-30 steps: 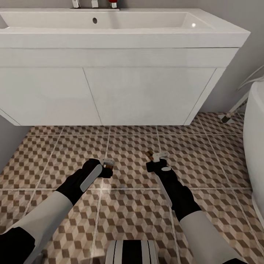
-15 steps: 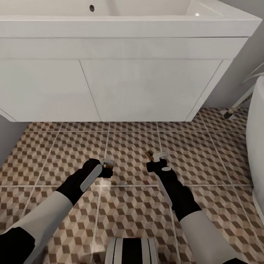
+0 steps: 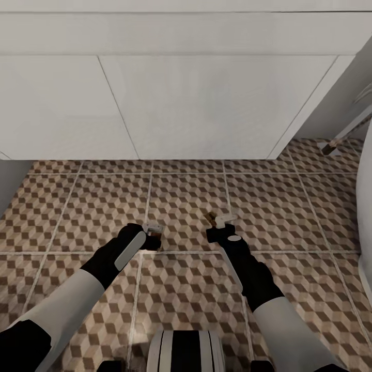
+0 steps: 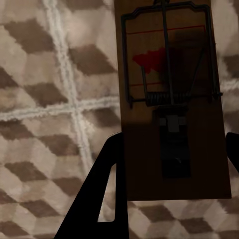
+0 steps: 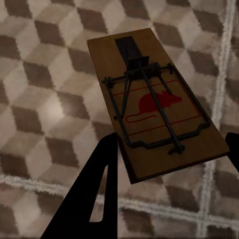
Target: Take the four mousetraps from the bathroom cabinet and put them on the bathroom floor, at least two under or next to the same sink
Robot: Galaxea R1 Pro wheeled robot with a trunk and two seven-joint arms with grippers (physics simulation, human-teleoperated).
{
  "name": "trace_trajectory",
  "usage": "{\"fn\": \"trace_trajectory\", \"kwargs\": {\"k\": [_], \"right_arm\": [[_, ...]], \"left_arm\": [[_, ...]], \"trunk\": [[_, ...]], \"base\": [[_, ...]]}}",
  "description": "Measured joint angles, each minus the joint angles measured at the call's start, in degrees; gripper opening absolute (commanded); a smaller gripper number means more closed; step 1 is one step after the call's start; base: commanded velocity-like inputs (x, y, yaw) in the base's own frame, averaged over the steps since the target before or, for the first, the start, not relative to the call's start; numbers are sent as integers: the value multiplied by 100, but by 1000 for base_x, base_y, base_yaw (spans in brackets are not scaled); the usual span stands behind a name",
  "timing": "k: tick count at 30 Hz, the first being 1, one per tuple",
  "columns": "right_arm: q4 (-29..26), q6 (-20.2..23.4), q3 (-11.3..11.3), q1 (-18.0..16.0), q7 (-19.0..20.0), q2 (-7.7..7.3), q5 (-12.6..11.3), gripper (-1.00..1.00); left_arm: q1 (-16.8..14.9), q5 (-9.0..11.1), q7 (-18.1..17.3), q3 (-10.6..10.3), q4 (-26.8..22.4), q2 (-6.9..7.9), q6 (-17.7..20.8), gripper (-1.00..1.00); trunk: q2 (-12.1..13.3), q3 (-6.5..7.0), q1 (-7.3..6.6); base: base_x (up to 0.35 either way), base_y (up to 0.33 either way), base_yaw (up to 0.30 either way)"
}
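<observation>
Between the fingers of each pincer sits a mousetrap: the left mousetrap (image 4: 172, 99) clamped in the left pincer (image 3: 153, 235), the right mousetrap (image 5: 157, 104) in the right pincer (image 3: 217, 223), both low over the bathroom floor (image 3: 279, 217) before the sink (image 3: 206, 103).

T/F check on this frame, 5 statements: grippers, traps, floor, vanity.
1. Each gripper holds a small brown wooden mousetrap. True: the left gripper holds one, the right gripper the other.
2. The left gripper's mousetrap lies flat on the tiles, released. False: it sits between the fingers, above the cube-patterned tiled floor.
3. The white wall-hung vanity block stands ahead of both arms. True.
4. The floor is plain grey concrete. False: brown, beige and white cube-print tiles.
5. The right gripper's mousetrap bears a red mouse print. True.
</observation>
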Motion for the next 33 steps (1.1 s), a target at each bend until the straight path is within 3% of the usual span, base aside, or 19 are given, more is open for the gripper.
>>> {"fn": "trace_trajectory", "kwargs": {"k": [9,12,16,19,23,26,30,33], "right_arm": [[0,-31,0,-2,-3,-4,7,-100],[26,-326,4,0,-2,-5,9,-100],[51,-1066,2,0,-40,6,46,-100],[53,-1222,-12,1,-32,6,125,-100],[55,-1280,-16,1,-28,20,227,-100],[56,-1295,-17,1,-30,24,338,-100],[82,-1301,-18,-4,-31,27,449,-100],[140,-1302,-18,-15,-34,26,475,-100]], "left_arm": [[0,-2,3,-1,-123,0,2,-100],[0,-11,42,-6,-237,12,-5,-100],[-1,-30,284,19,-508,11,-65,-100],[0,-69,387,41,-714,3,-224,-100],[-20,-233,423,56,-789,-17,-580,-100],[-38,-473,414,69,-743,-99,-832,-100],[-99,-803,357,91,-462,-207,-952,-100],[-321,-900,118,200,-140,-227,-992,-100]], "trunk": [[-3,-105,5],[-3,-117,5],[-3,-121,4],[-3,-122,4],[-3,-122,5],[-3,-122,5],[-3,-122,5],[-3,-122,4]], "base": [[0,0,0],[0,0,0],[0,0,0],[0,0,0],[0,0,0],[0,0,0],[0,0,0],[0,0,0]]}}
